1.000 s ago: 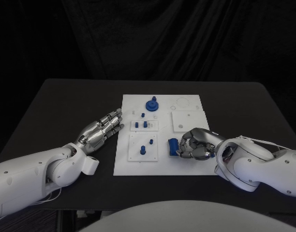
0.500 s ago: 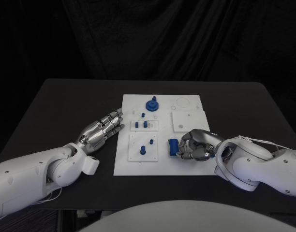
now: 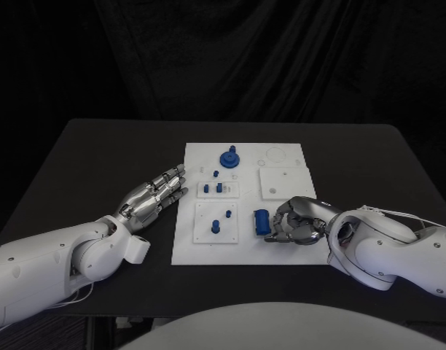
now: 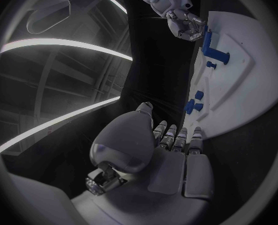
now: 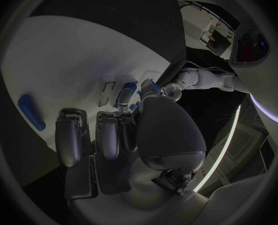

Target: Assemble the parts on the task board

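Left hand (image 3: pixel 154 195), fingers spread and empty, is held over the table (image 3: pixel 97 160) just beside the board (image 3: pixel 286 251), whose blue part (image 3: pixel 260 221) now touches the curled, empty fingers of the right hand (image 3: pixel 294 221), shifted slightly nearer.

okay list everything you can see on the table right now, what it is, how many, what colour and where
table: one, black, under everything.
task board: one, white, mid-table.
oblong part: one, blue, lying on the board's near half, beside the right hand.
other parts: several, blue, standing on the board's left and far areas; exact count unclear.
left hand: one, silver, open, held over the table left of the board.
right hand: one, silver, fingers curled, over the board's near right part.
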Controlling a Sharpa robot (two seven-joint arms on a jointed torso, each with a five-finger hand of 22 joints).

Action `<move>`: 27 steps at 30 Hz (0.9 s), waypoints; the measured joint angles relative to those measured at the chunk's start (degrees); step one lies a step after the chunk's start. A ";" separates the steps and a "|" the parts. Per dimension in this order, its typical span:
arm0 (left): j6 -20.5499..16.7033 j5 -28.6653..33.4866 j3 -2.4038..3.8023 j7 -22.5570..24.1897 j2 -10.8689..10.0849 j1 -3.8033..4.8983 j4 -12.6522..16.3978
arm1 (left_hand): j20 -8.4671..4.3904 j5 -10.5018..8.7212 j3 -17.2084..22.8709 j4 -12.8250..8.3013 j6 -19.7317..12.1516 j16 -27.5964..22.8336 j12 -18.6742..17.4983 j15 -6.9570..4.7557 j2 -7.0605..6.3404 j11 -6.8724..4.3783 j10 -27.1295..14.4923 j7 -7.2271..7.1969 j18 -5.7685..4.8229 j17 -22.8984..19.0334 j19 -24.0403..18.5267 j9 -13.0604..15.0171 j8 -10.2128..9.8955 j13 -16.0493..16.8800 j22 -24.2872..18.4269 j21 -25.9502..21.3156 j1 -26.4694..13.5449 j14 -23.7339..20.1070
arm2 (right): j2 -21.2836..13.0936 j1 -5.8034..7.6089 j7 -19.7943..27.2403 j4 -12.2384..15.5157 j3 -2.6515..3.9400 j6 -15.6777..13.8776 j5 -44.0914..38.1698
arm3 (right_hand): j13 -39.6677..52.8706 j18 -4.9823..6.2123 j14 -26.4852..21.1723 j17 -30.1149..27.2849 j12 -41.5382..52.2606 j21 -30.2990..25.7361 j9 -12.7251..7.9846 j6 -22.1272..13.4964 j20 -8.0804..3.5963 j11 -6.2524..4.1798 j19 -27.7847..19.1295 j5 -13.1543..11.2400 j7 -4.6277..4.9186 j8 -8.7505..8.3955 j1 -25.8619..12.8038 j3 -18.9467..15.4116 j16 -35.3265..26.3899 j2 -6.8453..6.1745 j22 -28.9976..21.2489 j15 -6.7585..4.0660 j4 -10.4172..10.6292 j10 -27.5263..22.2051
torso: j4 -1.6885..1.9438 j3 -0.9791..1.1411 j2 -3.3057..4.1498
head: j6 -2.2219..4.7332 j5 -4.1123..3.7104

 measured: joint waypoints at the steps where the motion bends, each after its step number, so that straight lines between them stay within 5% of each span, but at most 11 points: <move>1: 0.00 0.00 0.00 0.00 -0.01 0.00 0.00 | 0.00 0.00 0.00 0.00 0.00 0.00 0.00 0.00 0.00 0.00 0.00 0.00 0.01 0.00 0.00 0.00 0.00 0.00 0.00 0.00 0.00 0.00 | -0.39 0.00 0.01 0.30 0.00 -0.18 -0.10 | 0.00 0.00 0.03 0.00 0.00 0.00 -0.61 0.18 0.06 0.00 0.06 0.00 0.18 -0.59 -0.23 0.30 0.00 -0.25 0.01 0.04 0.03 0.00 | 0.00 -0.01 0.00 | 0.00 0.00; 7: 0.01 0.00 0.00 0.00 -0.01 -0.01 -0.01 | 0.00 0.00 0.00 0.00 0.00 0.00 0.00 0.00 0.00 0.00 0.00 0.00 0.00 0.01 0.00 0.00 0.00 0.00 0.00 0.00 0.00 0.00 | -3.47 1.72 -0.06 2.55 -0.04 -1.53 -0.72 | 0.00 0.00 0.00 0.00 0.00 0.00 -4.51 0.44 0.27 0.54 -0.15 0.93 0.72 -4.20 -1.49 1.46 0.00 -0.02 0.03 0.40 0.05 -0.11 | 0.01 -0.02 -0.04 | 0.00 0.00; 10: 0.01 0.00 0.00 0.09 -0.02 -0.01 0.00 | 0.00 0.00 0.00 0.00 0.41 0.00 0.64 0.00 0.00 0.30 0.30 0.41 0.00 0.01 0.00 0.09 0.23 0.12 0.00 0.00 0.00 0.00 | -4.67 3.66 -0.24 3.21 0.00 -2.08 -0.97 | 0.00 0.00 -0.05 -0.01 0.00 0.00 -8.66 0.51 0.69 1.08 -0.15 10.18 1.52 -8.21 -2.12 2.67 0.00 1.49 0.03 0.84 -0.18 -0.15 | 0.02 -0.02 -0.07 | 0.00 -0.03; 13: -0.06 0.00 0.00 0.30 -0.03 -0.02 0.04 | -0.20 0.00 0.00 0.00 0.55 0.00 1.00 -0.04 0.00 0.57 0.57 0.27 0.00 0.02 0.16 0.10 0.55 0.18 0.01 0.00 0.00 -0.01 | -6.08 5.65 -0.68 3.64 0.08 -2.46 -1.22 | 0.00 0.00 -0.06 -0.01 0.00 0.02 -11.48 1.33 0.69 1.08 -0.15 16.31 1.53 -10.51 -1.15 3.33 0.00 2.47 0.02 0.98 -0.24 -0.14 | 0.06 -0.04 -0.07 | 0.00 -0.26; 15: -0.15 0.00 0.00 0.63 -0.02 -0.02 0.08 | -1.06 0.00 0.00 0.00 0.90 0.00 1.27 -0.86 0.00 0.77 0.78 0.41 0.00 0.02 0.16 0.19 0.76 0.18 0.11 0.00 0.00 -0.01 | -7.10 6.61 -1.23 3.78 0.08 -2.49 -1.47 | 0.00 0.00 -0.06 -0.01 0.00 0.48 -12.74 2.13 0.88 1.08 0.05 18.95 1.69 -11.34 -0.75 3.64 0.00 2.82 0.02 0.98 -0.34 -0.14 | 0.09 -0.05 -0.10 | 0.00 -0.32; 18: -0.52 0.00 0.00 1.39 -0.06 -0.02 0.37 | -3.98 0.37 -0.25 0.26 1.99 0.00 2.22 -2.41 -0.40 1.32 1.33 0.73 0.00 0.03 0.63 0.26 1.21 0.29 0.55 0.24 0.40 -0.07 | -8.19 7.56 -2.39 3.67 0.07 -2.28 -2.11 | 0.00 0.00 -0.07 -0.01 0.00 2.07 -14.72 3.05 0.88 1.07 0.05 21.62 1.59 -12.93 -0.21 4.16 0.00 2.61 0.02 0.97 -0.28 -0.14 | 0.14 -0.07 -0.12 | 0.00 -0.36; 20: -0.89 0.00 0.00 1.94 -0.33 -0.02 0.84 | -6.47 1.82 -0.65 0.65 3.66 0.00 3.17 -3.84 -0.77 0.80 1.94 1.99 -1.48 0.03 0.86 0.44 2.01 0.40 0.64 0.24 1.38 -0.04 | -8.68 7.93 -3.27 3.41 0.06 -1.90 -2.60 | 0.00 0.00 -0.07 -0.01 0.00 2.38 -15.34 3.25 0.88 1.07 0.05 22.28 1.79 -13.42 0.20 4.24 0.00 2.57 0.02 0.97 -0.36 -0.14 | 0.14 -0.07 -0.12 | 0.00 -0.35; 22: -1.53 -0.04 0.01 2.45 -0.94 -0.02 1.49 | -8.10 2.64 -1.07 1.06 4.90 0.00 3.76 -4.98 -1.09 -0.44 2.44 3.00 -1.89 0.03 1.09 0.51 2.36 0.44 0.82 0.47 2.15 -0.04 | -9.25 8.20 -4.40 3.02 0.05 -1.24 -3.17 | 0.00 0.01 -0.07 -0.01 0.00 2.38 -16.01 3.45 0.88 1.07 0.05 23.27 1.59 -14.00 0.62 4.43 0.00 2.18 0.02 0.97 -0.52 -0.14 | 0.10 -0.08 -0.11 | 0.00 -0.31; 27: -3.58 -0.56 0.01 3.24 -2.74 -0.02 3.36 | -9.30 2.82 -1.75 2.07 6.57 0.00 3.74 -5.96 -1.43 -1.43 2.91 3.26 -1.87 0.03 1.42 0.63 2.74 0.44 0.92 0.72 2.49 0.00 | -9.72 8.39 -7.18 2.08 0.01 0.90 -4.24 | 0.00 0.01 -0.07 -0.01 0.00 2.38 -16.98 3.90 0.88 1.07 0.05 26.23 1.65 -14.75 1.87 5.18 0.00 1.97 0.01 0.97 -0.67 -0.14 | 0.00 -0.12 -0.11 | 0.00 -0.83</move>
